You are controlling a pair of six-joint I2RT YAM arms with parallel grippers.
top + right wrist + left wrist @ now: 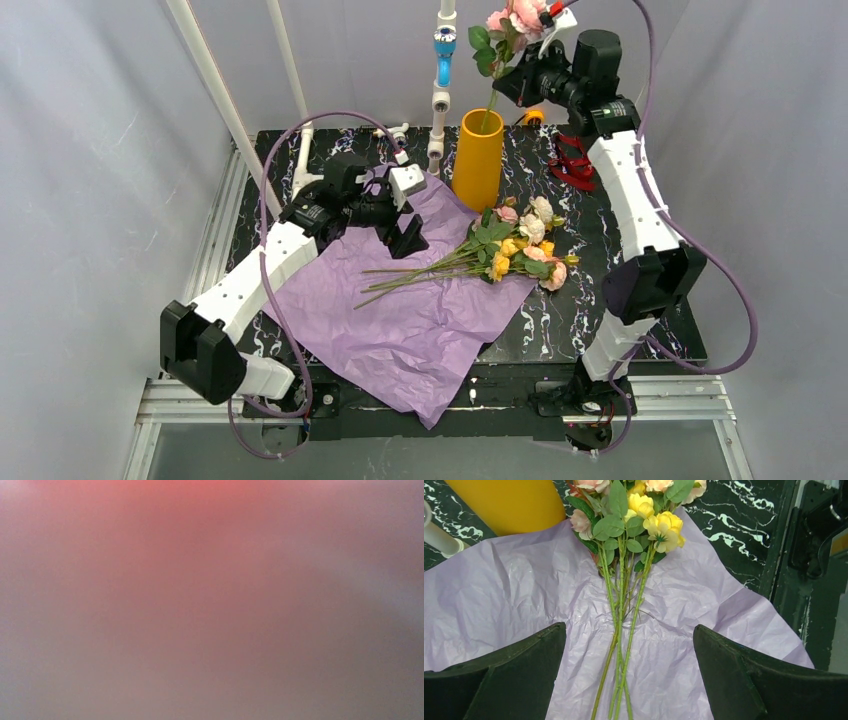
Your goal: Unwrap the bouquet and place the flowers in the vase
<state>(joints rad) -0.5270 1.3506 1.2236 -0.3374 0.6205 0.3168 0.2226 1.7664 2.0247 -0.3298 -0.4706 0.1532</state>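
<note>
Two arms work over a black marbled tabletop. The right gripper, raised at the rear, is clenched on a pink rose whose stem hangs down into the mouth of the mustard-yellow vase; the right wrist view is a pink-red blur and shows nothing more. The left gripper, jaws spread wide and empty, hovers over the crinkled lilac paper, which lies unfolded across the tabletop's near left. The other flowers lie on their sides, blooms near the vase's base, stem ends pointing toward the left gripper. A dark red ribbon lies loose right of the vase. A white pipe with a blue section stands behind it.
</note>
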